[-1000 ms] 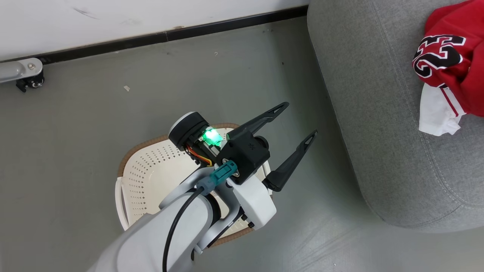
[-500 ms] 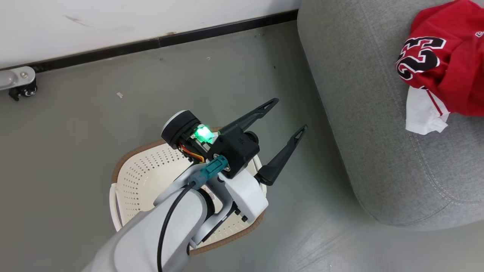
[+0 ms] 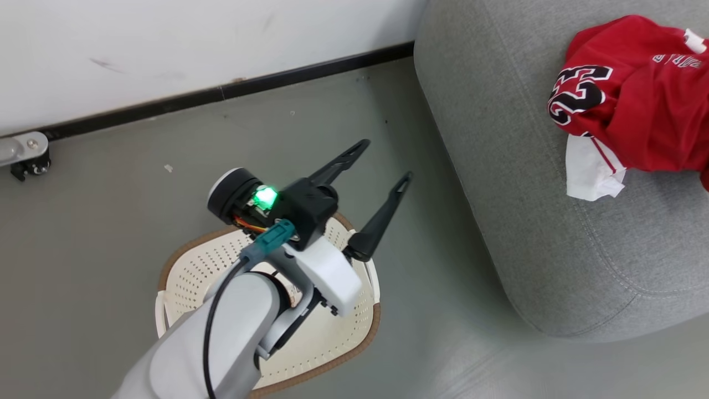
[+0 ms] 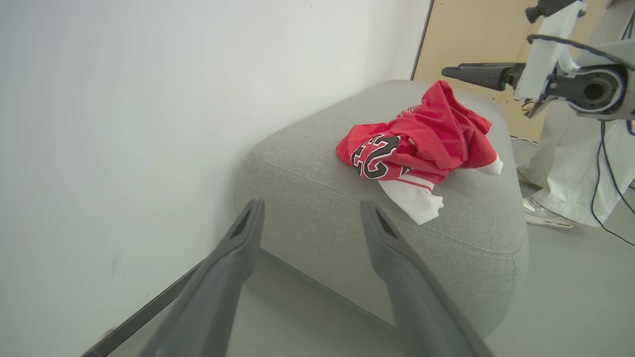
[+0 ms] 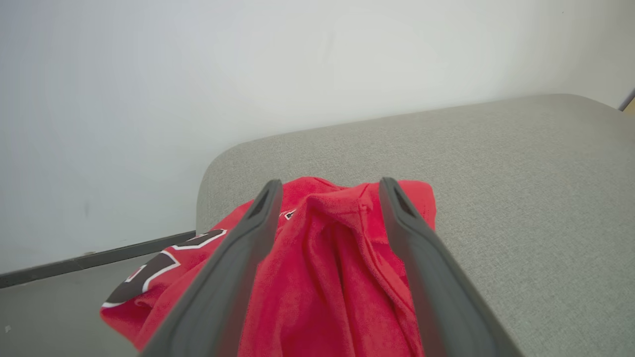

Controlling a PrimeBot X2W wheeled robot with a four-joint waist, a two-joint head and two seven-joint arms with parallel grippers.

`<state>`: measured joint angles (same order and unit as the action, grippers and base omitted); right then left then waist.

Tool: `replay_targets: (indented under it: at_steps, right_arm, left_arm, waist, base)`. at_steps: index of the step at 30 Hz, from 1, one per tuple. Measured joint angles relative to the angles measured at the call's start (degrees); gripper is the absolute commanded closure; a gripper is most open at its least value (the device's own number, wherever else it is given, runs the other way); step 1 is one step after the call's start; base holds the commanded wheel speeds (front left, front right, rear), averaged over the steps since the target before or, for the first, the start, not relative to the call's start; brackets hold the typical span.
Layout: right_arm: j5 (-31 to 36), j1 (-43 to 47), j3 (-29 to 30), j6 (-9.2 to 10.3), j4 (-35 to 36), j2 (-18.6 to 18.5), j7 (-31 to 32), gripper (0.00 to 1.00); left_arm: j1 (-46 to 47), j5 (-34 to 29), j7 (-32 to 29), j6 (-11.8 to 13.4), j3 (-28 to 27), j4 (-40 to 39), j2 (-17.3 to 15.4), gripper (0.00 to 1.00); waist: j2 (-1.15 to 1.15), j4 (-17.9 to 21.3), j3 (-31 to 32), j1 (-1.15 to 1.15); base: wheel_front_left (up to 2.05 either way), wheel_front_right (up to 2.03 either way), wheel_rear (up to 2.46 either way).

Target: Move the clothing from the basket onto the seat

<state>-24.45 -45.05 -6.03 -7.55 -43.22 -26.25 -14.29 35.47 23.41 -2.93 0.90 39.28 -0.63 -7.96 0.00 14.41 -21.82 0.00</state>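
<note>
Left hand (image 3: 385, 160) hung wide open above the laundry basket (image 3: 194, 266); my right hand (image 5: 331, 184) stood wide over the red jersey (image 5: 317, 277) on the grey sofa (image 5: 496, 163).

White wall (image 3: 166, 44), faintly scuffed, meets grey-green floor (image 3: 111, 233) at a black baseboard (image 3: 166, 103). Small pale speck (image 3: 168, 168) on floor near wall. Silver metal leg with black caster (image 3: 25, 156) at baseboard. Tan wooden panel (image 4: 476, 34) past the wall's corner. Soft, even light.
</note>
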Motion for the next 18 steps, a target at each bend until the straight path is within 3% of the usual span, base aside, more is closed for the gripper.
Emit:
replay_targets:
  at_steps: [8, 18]
  right_arm:
    - [2.1, 0.8, -1.0, 0.0, 4.8, 1.2, 0.0, 0.0]
    - [3.4, 2.6, -3.1, 0.0, 8.6, 5.8, -0.1, 0.0]
  left_arm:
    - [-2.0, 1.3, 2.3, 1.5, -2.7, 1.9, -1.1, 0.0]
    - [-5.0, 2.3, 5.6, 3.1, -6.4, 3.9, -2.5, 0.0]
  waist:
    - [0.0, 0.0, 2.8, 0.0]
    - [0.0, -1.7, 6.3, 0.0]
  base:
    - [0.0, 0.0, 0.0]
    - [0.0, 0.0, 0.0]
